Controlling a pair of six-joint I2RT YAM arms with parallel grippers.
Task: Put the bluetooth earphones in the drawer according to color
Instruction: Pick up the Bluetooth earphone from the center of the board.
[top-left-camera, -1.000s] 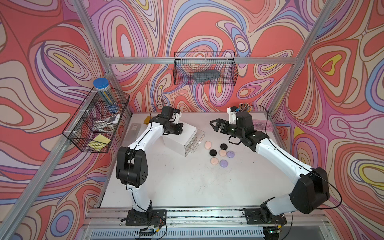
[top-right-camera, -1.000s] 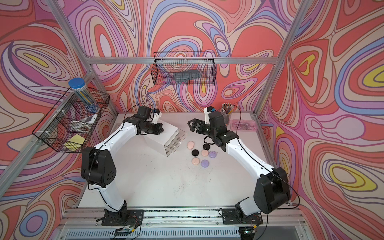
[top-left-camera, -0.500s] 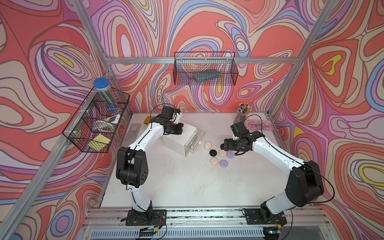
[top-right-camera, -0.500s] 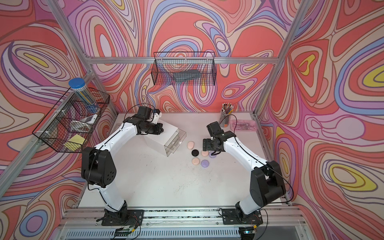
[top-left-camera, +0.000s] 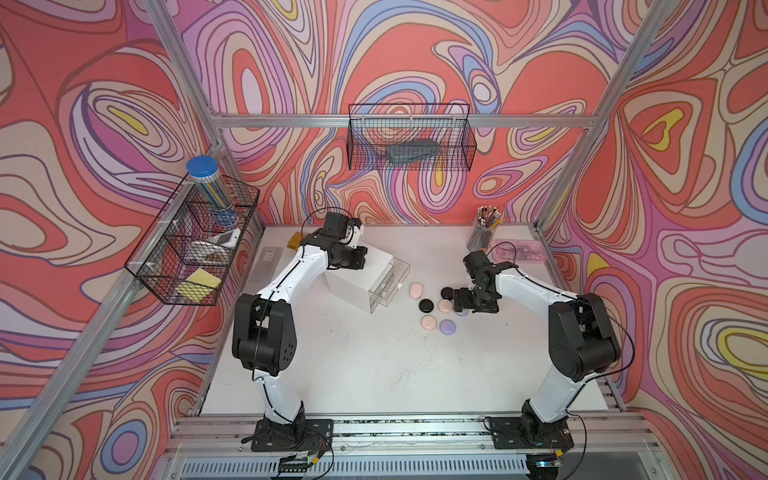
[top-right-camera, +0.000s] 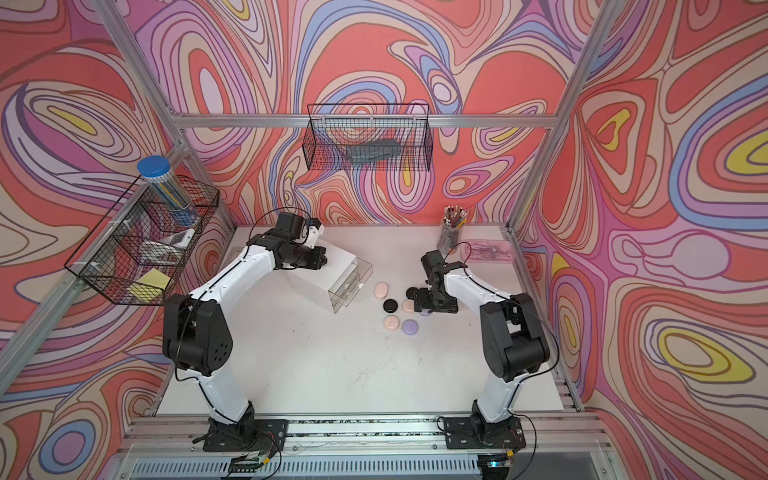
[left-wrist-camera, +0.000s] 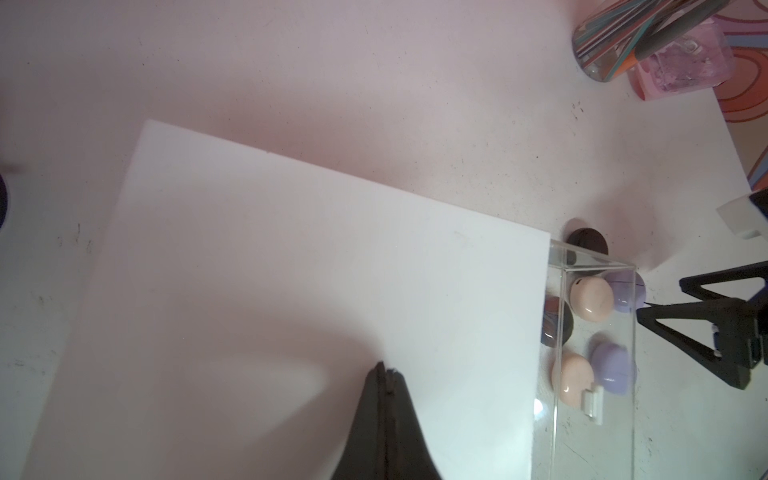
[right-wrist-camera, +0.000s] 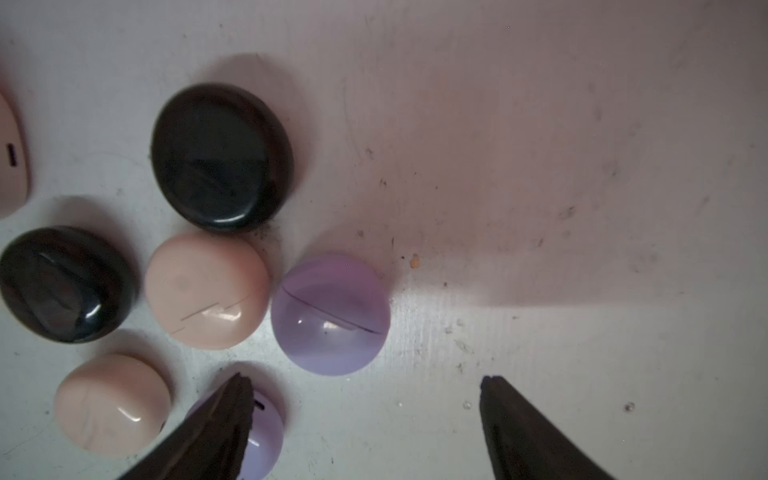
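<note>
Several bluetooth earphones lie in a loose cluster right of the drawer (top-left-camera: 353, 282), a white cabinet whose top clear tray (top-left-camera: 392, 274) is pulled out. In a top view I see pink (top-left-camera: 416, 289), black (top-left-camera: 426, 306) and lavender (top-left-camera: 447, 327) cases. My right gripper (top-left-camera: 460, 305) hangs low over the cluster's right side, open. In the right wrist view the right gripper (right-wrist-camera: 365, 382) has bare table between its tips. A lavender case (right-wrist-camera: 330, 313) lies just ahead, and another lavender case (right-wrist-camera: 262, 436) sits half behind one finger. My left gripper (left-wrist-camera: 384, 370) is shut over the cabinet's white top (left-wrist-camera: 291, 270).
A pencil cup (top-left-camera: 484, 228) and a frosted pink box (top-left-camera: 519, 251) stand at the back right. A wire basket (top-left-camera: 195, 245) hangs on the left wall and another (top-left-camera: 409, 141) on the back wall. A grey flat piece (top-left-camera: 270, 262) lies at the back left.
My right arm swung from the back of the table down to the earphone cluster, and its jaws narrowed slightly. The left arm stayed on the cabinet.
</note>
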